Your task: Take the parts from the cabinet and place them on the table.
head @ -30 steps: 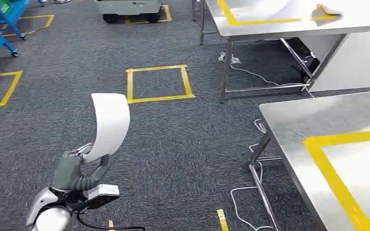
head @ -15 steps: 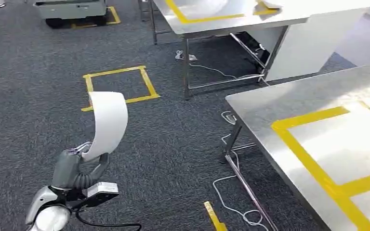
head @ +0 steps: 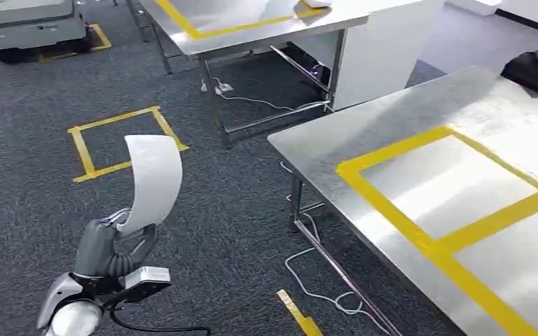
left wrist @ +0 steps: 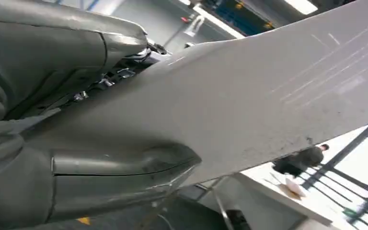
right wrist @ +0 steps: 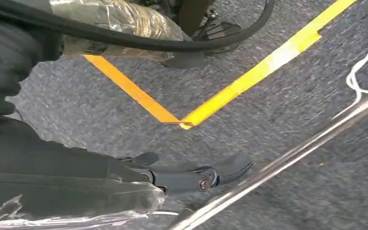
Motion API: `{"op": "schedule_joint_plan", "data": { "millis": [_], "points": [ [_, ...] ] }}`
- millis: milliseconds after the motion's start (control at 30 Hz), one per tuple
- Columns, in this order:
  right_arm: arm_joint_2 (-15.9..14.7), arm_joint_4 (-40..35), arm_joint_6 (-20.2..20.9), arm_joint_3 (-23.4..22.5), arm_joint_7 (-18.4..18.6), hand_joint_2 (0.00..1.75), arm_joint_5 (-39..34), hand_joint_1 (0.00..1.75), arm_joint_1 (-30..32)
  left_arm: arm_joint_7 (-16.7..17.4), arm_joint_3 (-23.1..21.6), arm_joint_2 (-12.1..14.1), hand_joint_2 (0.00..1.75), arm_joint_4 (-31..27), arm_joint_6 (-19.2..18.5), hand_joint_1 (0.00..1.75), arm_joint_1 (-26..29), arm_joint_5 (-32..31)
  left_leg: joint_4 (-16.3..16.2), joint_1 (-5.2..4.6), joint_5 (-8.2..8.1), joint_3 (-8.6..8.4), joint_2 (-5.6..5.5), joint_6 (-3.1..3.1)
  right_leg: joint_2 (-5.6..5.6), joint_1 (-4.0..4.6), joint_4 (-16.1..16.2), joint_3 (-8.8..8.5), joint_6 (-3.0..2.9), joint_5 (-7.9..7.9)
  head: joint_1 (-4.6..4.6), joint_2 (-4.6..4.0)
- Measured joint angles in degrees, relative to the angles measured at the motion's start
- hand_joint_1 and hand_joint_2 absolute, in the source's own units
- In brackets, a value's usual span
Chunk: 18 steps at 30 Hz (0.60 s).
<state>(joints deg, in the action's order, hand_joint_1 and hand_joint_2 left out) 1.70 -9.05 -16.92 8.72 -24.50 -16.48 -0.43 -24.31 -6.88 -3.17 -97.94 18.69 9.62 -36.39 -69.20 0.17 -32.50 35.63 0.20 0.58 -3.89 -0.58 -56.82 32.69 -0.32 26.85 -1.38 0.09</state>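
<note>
So I've got the left hand (head: 108, 246) low on the left, clamped on the bottom end of the part (head: 153, 180), a curved white panel that sticks up above the carpet (head: 35, 210). From the wrist cam the thumb (left wrist: 120, 165) presses flat against the panel's face, so the hold looks solid. The table (head: 336, 136) sits off to the right, steel top with a yellow tape rectangle (head: 448, 192) on it, well apart from the part. A second table (head: 252, 38) stands farther back. There's a yellow tape square (head: 122, 142) on the floor just behind the part. The right hand (right wrist: 187, 175) hangs over the carpet near a table leg (right wrist: 287, 158); fingers look straight with nothing in them.
</note>
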Motion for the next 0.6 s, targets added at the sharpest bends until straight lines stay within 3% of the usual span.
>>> {"op": "schedule_joint_plan", "data": {
  "millis": [33,67,100,167,233,267,300,333,400,433,467,500,533,567,600],
  "points": [
    [0.0,0.0,0.0,0.0,0.0,1.75,0.0,0.0,0.0,-0.1,0.0,0.0,1.75,0.0,0.2,1.75,0.0,0.0,5.2,0.09,2.76,-2.55,-0.92,-0.23,-0.76,-0.04,-0.1,-0.04,0.15,-0.09,-0.02,0.0],
    [0.0,0.0,0.0,0.0,0.0,1.75,0.0,0.0,-0.1,-0.1,0.0,0.0,1.75,0.0,0.3,1.75,0.0,0.0,10.1,0.23,4.76,-4.88,-3.14,-0.47,-1.44,-0.11,-0.1,0.02,0.31,-0.19,0.0,0.0],
    [0.0,0.0,0.0,0.0,0.0,1.75,0.0,0.0,-0.2,-0.1,0.0,0.0,1.75,0.0,0.4,1.75,0.0,0.0,11.6,0.39,3.78,-5.53,-5.18,-0.7,-1.99,0.11,-0.2,0.35,0.71,-0.38,0.07,0.0],
    [0.0,0.0,0.0,0.0,0.0,1.75,0.0,0.0,-0.3,-0.2,0.0,0.0,1.75,0.0,0.5,1.75,0.1,0.0,12.3,0.27,3.89,-5.35,-4.39,-0.66,-3.18,-0.16,-0.3,1.26,1.39,-0.83,0.13,0.0],
    [0.0,0.0,0.0,0.0,0.0,1.75,0.0,0.0,0.1,-0.2,0.1,0.0,1.75,0.0,0.5,1.75,0.0,0.0,12.4,0.05,4.21,-5.37,-3.39,-1.2,-4.24,-0.44,0.1,1.67,2.24,-1.29,0.09,0.0],
    [-0.1,0.0,0.1,0.0,0.0,1.75,0.1,0.0,0.3,-0.3,0.2,-0.1,1.75,0.0,0.5,1.75,-0.2,0.1,13.2,0.52,4.74,-5.43,-2.36,-1.94,-3.38,-0.53,-0.5,2.2,2.38,-0.91,0.0,0.0],
    [-0.1,0.0,0.1,0.0,-0.1,1.75,0.1,0.0,0.3,-0.3,0.2,-0.2,1.75,0.0,0.5,1.75,-0.3,0.2,13.3,0.39,4.8,-5.41,-1.85,-2.19,-0.53,-0.08,-1.4,2.76,2.38,-0.06,0.24,0.0],
    [-0.1,0.0,0.3,0.1,-0.1,1.75,0.2,0.0,0.2,-0.5,0.2,-0.3,1.75,0.0,0.7,1.75,-0.3,0.3,13.3,0.28,4.86,-5.18,-1.04,-2.51,2.25,-0.08,-5.4,4.7,2.53,2.67,0.74,0.0],
    [-0.1,0.0,0.3,0.1,-0.1,1.75,0.2,0.0,-0.2,-0.6,0.3,-0.3,1.75,0.0,0.7,1.75,-0.1,0.4,13.3,0.04,4.9,-4.88,0.83,-2.61,3.43,-0.11,-15.7,9.22,2.83,7.69,0.63,0.0],
    [-0.1,0.0,0.3,0.1,-0.1,1.75,0.2,0.0,-0.2,-0.6,0.3,-0.3,1.75,0.0,0.7,1.75,-0.2,0.4,13.2,-0.01,4.93,-4.78,1.62,-2.63,3.44,-0.1,-19.2,10.55,2.95,8.84,0.68,0.0],
    [-0.1,0.0,0.3,0.1,-0.1,1.75,0.2,0.0,-0.1,-0.6,0.3,-0.3,1.75,0.0,0.7,1.75,-0.2,0.4,13.2,-0.03,4.94,-4.78,2.38,-2.63,3.45,-0.1,-19.7,10.46,3.03,8.62,0.68,0.0],
    [-0.1,0.0,0.3,0.2,-0.1,1.75,0.2,0.0,0.0,-0.6,0.3,-0.3,1.75,0.0,0.7,1.75,-0.2,0.4,13.2,-0.03,4.93,-4.82,3.07,-2.62,3.54,-0.1,-17.6,8.84,3.02,7.19,0.68,0.0],
    [-0.1,0.0,0.3,0.2,-0.1,1.75,0.2,0.0,0.1,-0.6,0.4,-0.3,1.75,0.0,0.7,1.75,-0.2,0.4,13.2,-0.04,4.89,-4.86,3.62,-2.57,3.81,-0.09,-13.8,6.53,2.95,5.37,0.68,0.0],
    [-0.2,0.0,0.3,0.2,-0.1,1.75,0.2,0.0,0.1,-0.6,0.4,-0.3,1.75,0.0,0.7,1.75,-0.3,0.4,13.2,-0.04,4.8,-5.04,4.29,-2.42,4.93,-0.07,-7.0,2.42,2.73,2.73,0.68,0.0],
    [-0.2,0.0,0.3,0.2,-0.1,1.75,0.2,0.0,0.1,-0.6,0.4,-0.4,1.75,0.0,0.7,1.75,-0.3,0.4,13.1,-0.11,4.68,-5.25,4.84,-2.22,6.89,0.03,-1.8,-0.85,2.49,1.23,0.7,0.0]
  ]
}}
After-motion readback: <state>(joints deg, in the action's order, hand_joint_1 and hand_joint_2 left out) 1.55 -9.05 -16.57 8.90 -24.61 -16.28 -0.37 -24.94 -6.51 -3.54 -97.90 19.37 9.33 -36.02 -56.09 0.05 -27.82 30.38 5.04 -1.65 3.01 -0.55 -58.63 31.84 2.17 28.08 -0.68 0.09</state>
